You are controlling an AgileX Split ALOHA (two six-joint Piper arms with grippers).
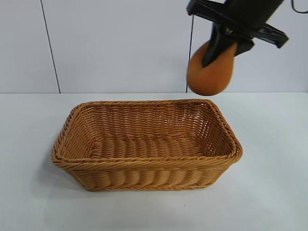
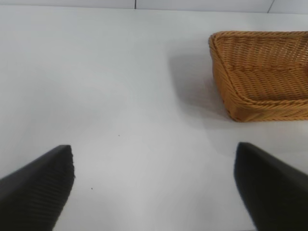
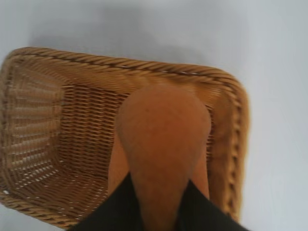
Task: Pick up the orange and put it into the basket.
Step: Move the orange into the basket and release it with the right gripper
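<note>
Woven wicker, my basket (image 1: 144, 144) sits on the white table (image 1: 269, 192) with nothing inside. My left gripper (image 2: 154, 192) hangs well away from the basket, fingers spread wide. Above its right end, my right gripper (image 1: 219, 50) is clamped on the orange (image 1: 209, 72), held in the air.

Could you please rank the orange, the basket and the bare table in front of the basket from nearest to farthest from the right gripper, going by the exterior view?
1. The orange, gripped in the right gripper, held in the air at upper right.
2. The basket, below it; its right end sits under the orange.
3. The table in front of the basket, lowest in view.
</note>
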